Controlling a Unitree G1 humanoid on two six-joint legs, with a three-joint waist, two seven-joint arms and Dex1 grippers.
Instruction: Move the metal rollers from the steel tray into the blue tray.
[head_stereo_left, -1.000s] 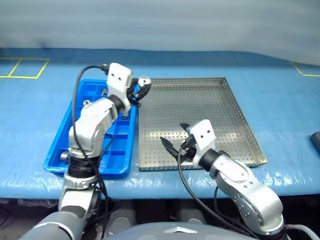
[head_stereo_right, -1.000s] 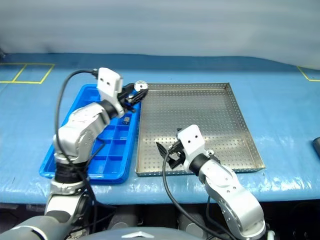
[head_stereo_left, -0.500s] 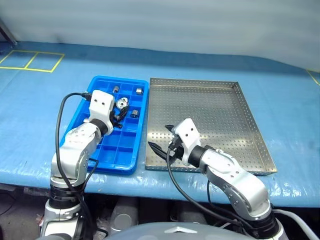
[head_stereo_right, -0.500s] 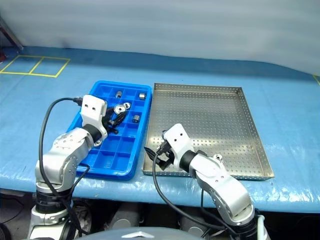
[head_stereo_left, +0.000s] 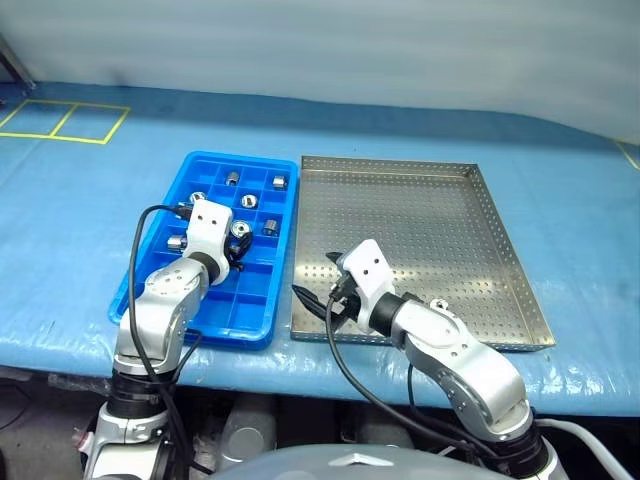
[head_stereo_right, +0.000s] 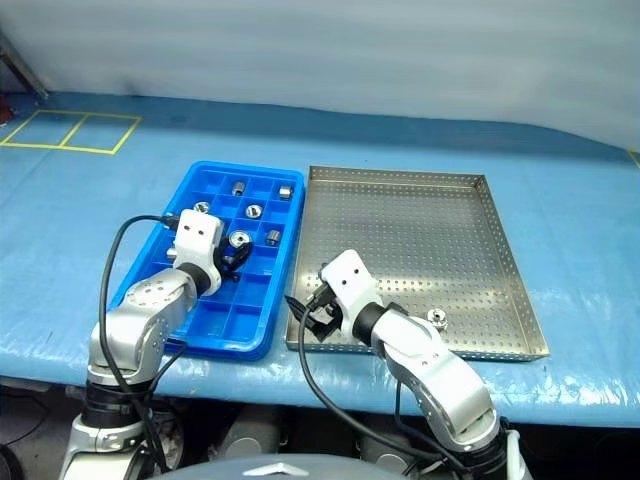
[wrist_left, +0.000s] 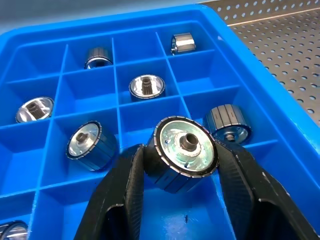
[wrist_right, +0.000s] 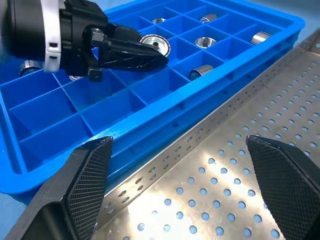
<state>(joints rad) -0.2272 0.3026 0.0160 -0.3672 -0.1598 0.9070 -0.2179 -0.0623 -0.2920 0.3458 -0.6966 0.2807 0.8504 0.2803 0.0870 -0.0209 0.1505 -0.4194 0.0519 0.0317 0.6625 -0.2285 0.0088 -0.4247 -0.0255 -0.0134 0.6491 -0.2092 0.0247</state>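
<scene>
While the left gripper (wrist_left: 180, 165) has come down from above the seam between the trays to hang low over the blue tray (head_stereo_left: 140, 290), its fingers (wrist_left: 120, 200) stay clenched on one metal roller (wrist_left: 184, 152). It sits over a compartment in the middle rows on the side nearest the steel tray (head_stereo_left: 510, 300). I judge the carry nearly done, with only the lowering and release left for this piece.

The right gripper (wrist_right: 175, 185) has shifted toward the blue tray. It hovers with its fingers spread wide and nothing between them, over the near corner of the steel tray beside the blue tray.

From the head views, one last roller (head_stereo_right: 436, 317) lies on the steel tray's perforated floor near the front rim, behind the right arm. Neither wrist view shows it. That piece looks like the final one to fetch.

From the left wrist view, the held roller is clamped by its ribbed sides, flat face toward the camera, with a neighbouring roller (wrist_left: 227, 125) lying in the next compartment. Several more sit in compartments beyond. From the right wrist view, the left gripper shows side-on above the compartment walls, not yet down inside one.
</scene>
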